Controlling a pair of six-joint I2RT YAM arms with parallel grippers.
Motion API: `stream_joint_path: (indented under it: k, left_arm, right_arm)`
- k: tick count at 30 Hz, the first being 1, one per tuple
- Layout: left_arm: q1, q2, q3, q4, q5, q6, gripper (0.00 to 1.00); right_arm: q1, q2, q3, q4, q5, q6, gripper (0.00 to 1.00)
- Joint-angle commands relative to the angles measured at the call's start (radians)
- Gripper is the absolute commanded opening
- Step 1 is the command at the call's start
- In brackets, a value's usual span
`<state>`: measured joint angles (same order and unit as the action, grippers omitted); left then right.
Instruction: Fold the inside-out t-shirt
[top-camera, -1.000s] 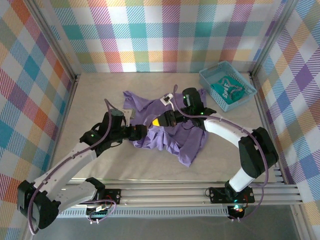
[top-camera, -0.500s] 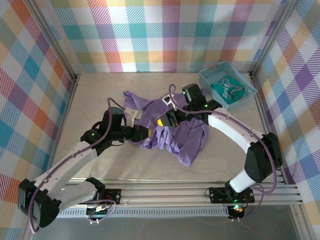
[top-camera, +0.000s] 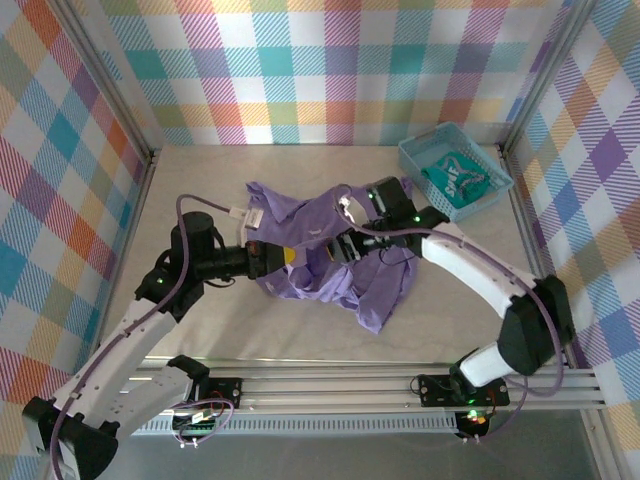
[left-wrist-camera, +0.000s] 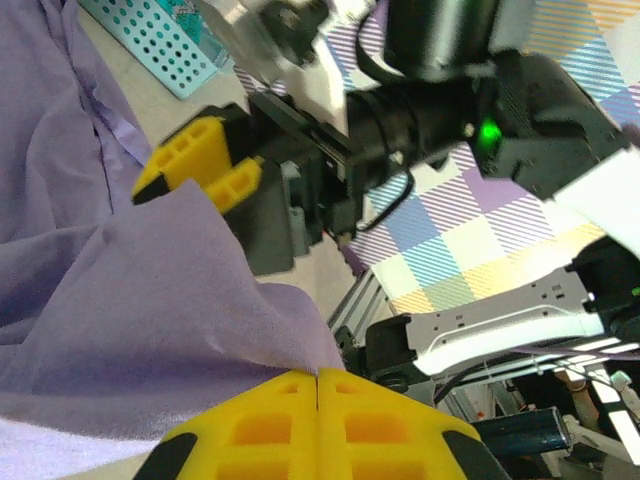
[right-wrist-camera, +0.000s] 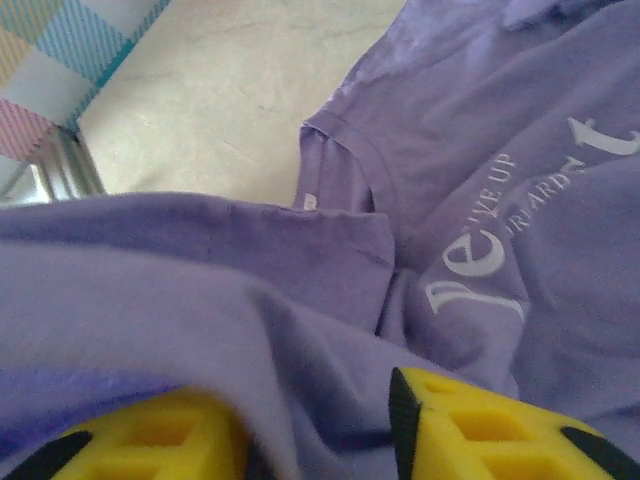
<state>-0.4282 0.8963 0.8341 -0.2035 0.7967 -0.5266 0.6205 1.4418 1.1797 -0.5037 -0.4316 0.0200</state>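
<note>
Pale table (top-camera: 260, 330), plaid walls: crumpled t-shirt (top-camera: 300, 215) likely mid-straightening; left gripper (left-wrist-camera: 317, 375) clamped on it, right gripper (right-wrist-camera: 310, 400) parted, hem draped loose; next probably regrip, spread flat

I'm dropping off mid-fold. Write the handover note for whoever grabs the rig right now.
Left claw: shut on a fold of the shirt, at its left side.
Right claw: open, fingers apart, cloth lying across the gap, at the shirt's middle.
Shirt: bunched in a heap mid-table. The basket with a teal garment sits far right, apart from the shirt.
Done: no fold laid yet.
Left: spread the shirt flat, then fold it.
</note>
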Motion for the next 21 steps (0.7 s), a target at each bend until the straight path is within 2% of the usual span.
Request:
stream_joint_path:
  k: [1, 6, 9, 13, 19, 21]
  left_arm:
    - [0.012, 0.002, -0.010, 0.042, 0.027, -0.018, 0.00]
    - [0.016, 0.006, -0.008, 0.032, 0.016, -0.015, 0.00]
    - [0.017, 0.010, -0.007, 0.031, 0.015, -0.015, 0.00]
    - [0.017, 0.008, -0.006, 0.030, 0.014, -0.013, 0.00]
    - [0.017, -0.002, -0.009, 0.034, 0.015, -0.015, 0.00]
    - [0.019, -0.007, -0.010, 0.036, 0.015, -0.015, 0.00]
  right_arm:
    - [0.042, -0.129, -0.064, 0.074, 0.135, -0.049, 0.48]
    - [0.158, -0.239, -0.148, 0.159, 0.318, -0.110, 0.56]
    - [0.233, -0.238, -0.156, 0.177, 0.410, -0.167, 0.54]
    - [0.281, -0.171, -0.132, 0.208, 0.463, -0.172, 0.52]
    - [0.298, -0.017, -0.069, 0.226, 0.567, -0.143, 0.62]
    - [0.298, 0.012, -0.069, 0.239, 0.609, -0.133, 0.58]
